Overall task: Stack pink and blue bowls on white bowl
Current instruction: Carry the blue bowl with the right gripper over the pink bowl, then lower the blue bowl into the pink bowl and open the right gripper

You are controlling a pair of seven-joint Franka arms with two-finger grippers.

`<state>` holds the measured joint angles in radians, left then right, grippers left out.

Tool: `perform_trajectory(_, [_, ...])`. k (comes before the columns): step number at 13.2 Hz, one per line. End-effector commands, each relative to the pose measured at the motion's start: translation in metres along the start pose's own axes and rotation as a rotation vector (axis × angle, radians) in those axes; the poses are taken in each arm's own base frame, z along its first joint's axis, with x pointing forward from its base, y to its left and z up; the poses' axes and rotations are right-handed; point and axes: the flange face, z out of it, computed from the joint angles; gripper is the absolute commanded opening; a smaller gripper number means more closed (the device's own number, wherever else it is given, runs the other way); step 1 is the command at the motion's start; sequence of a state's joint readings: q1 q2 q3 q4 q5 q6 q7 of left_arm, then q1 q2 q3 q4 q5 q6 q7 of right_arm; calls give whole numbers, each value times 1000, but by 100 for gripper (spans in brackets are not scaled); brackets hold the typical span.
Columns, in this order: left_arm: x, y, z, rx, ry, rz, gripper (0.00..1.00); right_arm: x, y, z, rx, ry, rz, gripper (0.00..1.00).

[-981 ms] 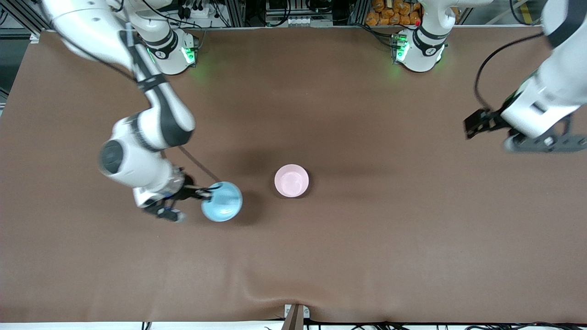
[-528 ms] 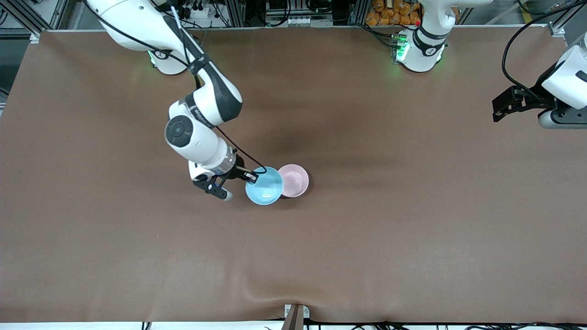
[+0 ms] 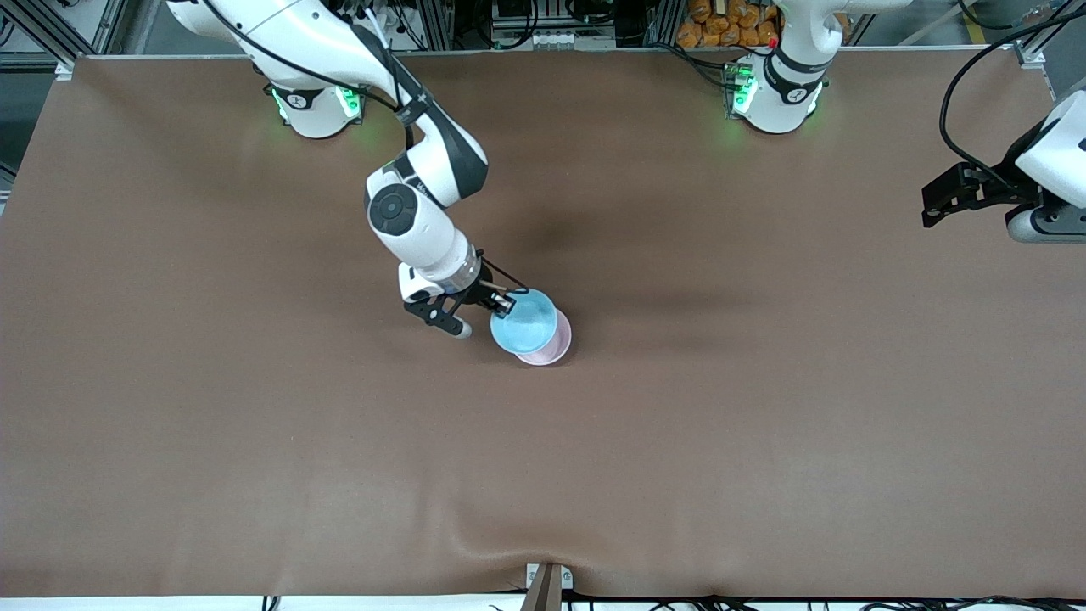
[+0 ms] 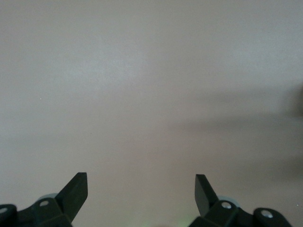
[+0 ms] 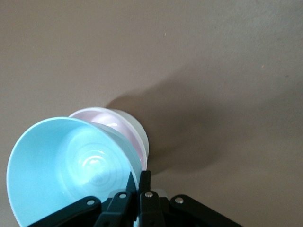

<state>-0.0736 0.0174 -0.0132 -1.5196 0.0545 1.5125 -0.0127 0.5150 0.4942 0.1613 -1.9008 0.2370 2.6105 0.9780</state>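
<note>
Brown table (image 3: 764, 441), right tool (image 3: 504, 303) clamping blue bowl (image 3: 524, 321) rim above pink bowl (image 3: 556, 350), left tool (image 4: 141, 187) open

right gripper (image 3: 502, 302) moved from right arm's end of table toward middle, carrying blue bowl (image 3: 523, 320) by rim. bowl was apart from pink bowl (image 3: 550, 350), then overlapped its edge, now hangs over most of it. left gripper (image 3: 942, 204) pulled out toward table edge at left arm's end, slightly higher in front view.

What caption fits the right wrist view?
Right gripper shut on blue bowl, held over pink bowl nested in white bowl.
</note>
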Motion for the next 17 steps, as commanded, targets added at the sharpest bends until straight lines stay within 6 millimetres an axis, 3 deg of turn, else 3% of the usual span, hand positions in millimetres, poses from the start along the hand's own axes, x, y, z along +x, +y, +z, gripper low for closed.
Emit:
perform_trajectory(1, [-1,-2,-3,-13,7,9,100,-5,0,7,7,13,12,0])
perform_trajectory(5, [-1,-9,-1,-17,5,-15,100,-2,-3,15,39,45,4,0])
perform_trajectory(13, [-1,4,0,-35,-3,-67,100,5,-4,22,18,75,-49,1])
perform_trajectory(16, [-1,-1,-1,-35,0,-54,100,7,-10,23,27,77,-49,21])
perform_trajectory(17, [-1,-1,-1,-31,2,-54,100,8,-12,21,32,78,-49,43])
